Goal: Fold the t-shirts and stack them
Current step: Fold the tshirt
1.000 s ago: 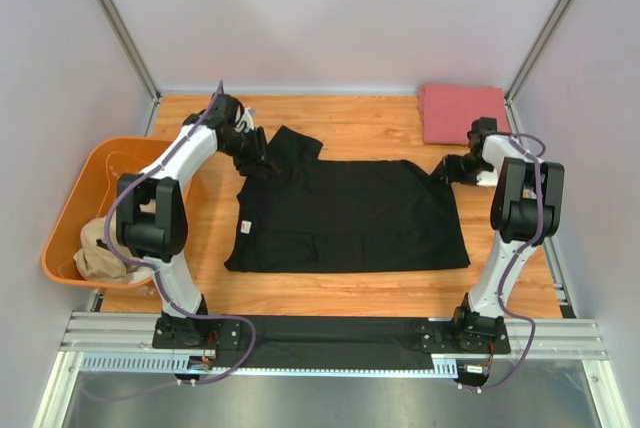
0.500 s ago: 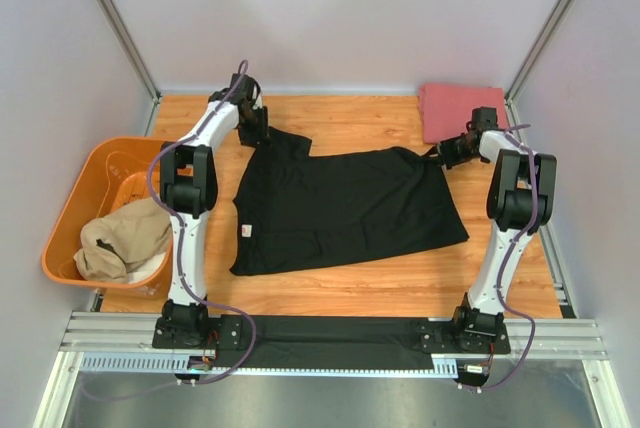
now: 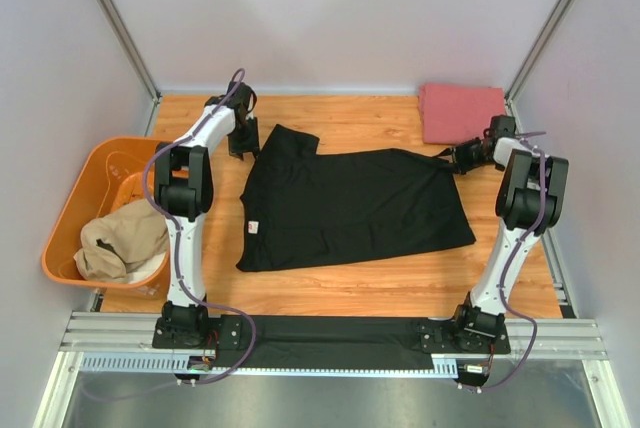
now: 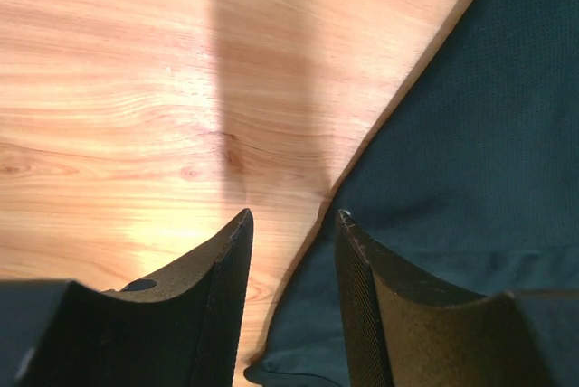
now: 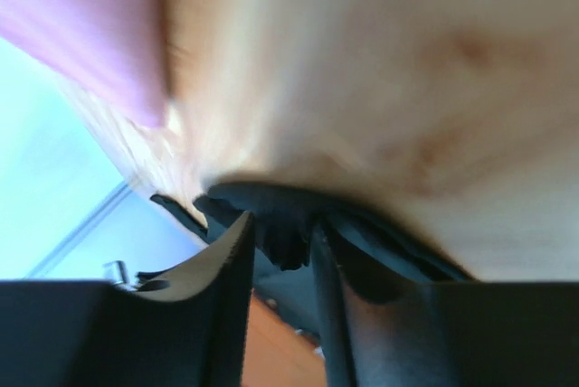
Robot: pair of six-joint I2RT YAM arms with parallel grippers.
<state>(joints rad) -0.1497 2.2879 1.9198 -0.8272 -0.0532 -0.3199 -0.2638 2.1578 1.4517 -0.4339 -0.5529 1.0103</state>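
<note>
The black t-shirt (image 3: 350, 208) lies spread flat across the middle of the table, its small white neck label (image 3: 254, 227) near the left edge. My left gripper (image 3: 240, 143) is open. Its jaws straddle the shirt's left edge (image 4: 470, 134) without clamping it, low over the wood. My right gripper (image 3: 462, 155) is opening around a bunched bit of the black t-shirt (image 5: 285, 238) at its far right corner. The pinkish-red t-shirt (image 3: 460, 111) lies folded at the back right. The tan t-shirt (image 3: 120, 238) is crumpled in the orange tub.
The orange plastic tub (image 3: 75, 198) stands off the table's left side. Grey walls and metal posts close in the table at the back and sides. The pinkish-red cloth (image 5: 81, 16) shows blurred at the top left of the right wrist view.
My left gripper has moved a little left. My right gripper has moved toward the back, and the shirt has shifted right and lies flatter.
</note>
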